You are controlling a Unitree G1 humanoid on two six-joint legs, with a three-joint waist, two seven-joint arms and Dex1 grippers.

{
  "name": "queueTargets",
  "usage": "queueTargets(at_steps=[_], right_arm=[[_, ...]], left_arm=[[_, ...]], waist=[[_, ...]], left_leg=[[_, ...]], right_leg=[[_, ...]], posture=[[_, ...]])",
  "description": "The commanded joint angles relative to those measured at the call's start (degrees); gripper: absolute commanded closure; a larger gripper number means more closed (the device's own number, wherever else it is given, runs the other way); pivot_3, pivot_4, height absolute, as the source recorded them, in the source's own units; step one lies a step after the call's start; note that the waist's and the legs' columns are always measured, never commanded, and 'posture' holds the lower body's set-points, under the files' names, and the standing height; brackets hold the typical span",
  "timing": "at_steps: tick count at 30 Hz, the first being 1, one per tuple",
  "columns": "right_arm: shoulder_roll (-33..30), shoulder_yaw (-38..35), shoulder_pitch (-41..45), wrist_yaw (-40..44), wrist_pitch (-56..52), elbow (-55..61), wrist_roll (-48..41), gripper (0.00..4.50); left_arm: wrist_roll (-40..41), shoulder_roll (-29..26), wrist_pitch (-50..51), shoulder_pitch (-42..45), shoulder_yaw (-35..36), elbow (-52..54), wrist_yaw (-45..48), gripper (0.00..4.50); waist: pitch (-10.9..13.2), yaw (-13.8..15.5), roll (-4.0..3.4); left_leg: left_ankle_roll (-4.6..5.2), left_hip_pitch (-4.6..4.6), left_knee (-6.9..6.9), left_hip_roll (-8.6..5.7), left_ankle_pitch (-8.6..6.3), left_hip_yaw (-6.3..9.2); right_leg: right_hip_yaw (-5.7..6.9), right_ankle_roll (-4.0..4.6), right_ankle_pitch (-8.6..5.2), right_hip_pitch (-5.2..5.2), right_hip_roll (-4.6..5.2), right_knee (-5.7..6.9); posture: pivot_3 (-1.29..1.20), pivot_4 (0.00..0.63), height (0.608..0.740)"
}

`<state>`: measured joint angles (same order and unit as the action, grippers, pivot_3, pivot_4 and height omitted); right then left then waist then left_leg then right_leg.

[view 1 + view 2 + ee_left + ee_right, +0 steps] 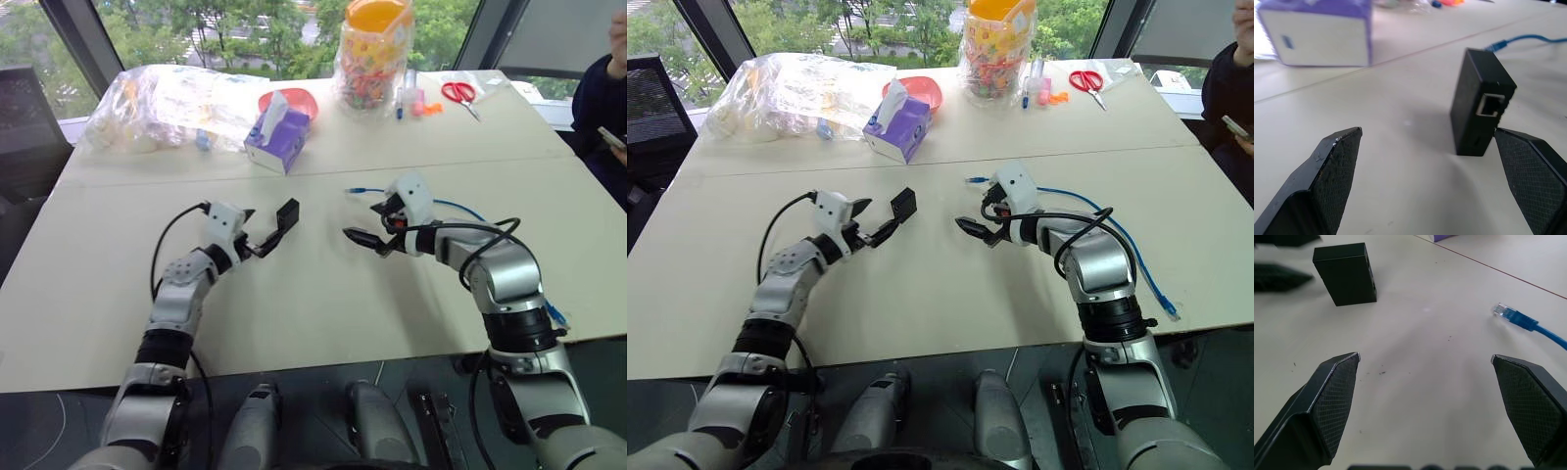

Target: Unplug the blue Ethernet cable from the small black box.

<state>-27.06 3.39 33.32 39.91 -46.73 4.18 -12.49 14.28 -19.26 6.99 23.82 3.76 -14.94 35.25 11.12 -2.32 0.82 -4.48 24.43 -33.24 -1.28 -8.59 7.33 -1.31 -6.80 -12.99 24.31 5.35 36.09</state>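
Left gripper (266,227): fingers spread, grasping nothing; black box (1480,103) stands upright on table (323,294) just beside one fingertip, socket empty. Right gripper (1425,401): fingers spread, nothing between them; blue cable (1520,319) lies loose on table, clear plug well apart from box. Step in hand, as you can judge: unplugging done, both parts released. Next move: draw your arms clear without knocking box.

Daylight floods in from the windows (225,29) behind the tabletop (323,294); my head views are bright and evenly lit, with soft shadows only. In my left wrist view the tissue box (1317,34) is blurred and the black box (1480,105) slightly soft. The fingers (1327,406) look sharp in my right wrist view.
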Motion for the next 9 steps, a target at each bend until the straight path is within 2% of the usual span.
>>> queueTargets(at_steps=[1, 9], right_arm=[[-2.21, 0.61, -1.88, 1.55, 3.14, 3.4, -0.14, 0.0], [-6.89, -2.24, -4.43, 6.78, 4.16, 5.91, -4.37, 0.0]], left_arm=[[2.77, -1.65, 5.27, -2.67, 2.5, 10.84, -1.69, 0.05], [9.25, -3.52, 17.75, -10.39, 4.34, 27.6, -2.95, 0.05]], waist=[[0.0, 0.17, 0.0], [0.0, 0.13, 0.01]], left_leg=[[0.0, 0.0, 0.0, 0.0, 0.0, 0.0], [0.0, -0.01, 0.0, 0.0, 0.0, 0.0]], right_leg=[[0.0, 0.01, -0.01, -0.01, 0.0, -0.01], [0.0, 0.04, -0.03, -0.04, 0.0, -0.05]], posture=[[0.0, 0.15, 0.728], [0.0, 0.15, 0.728]])
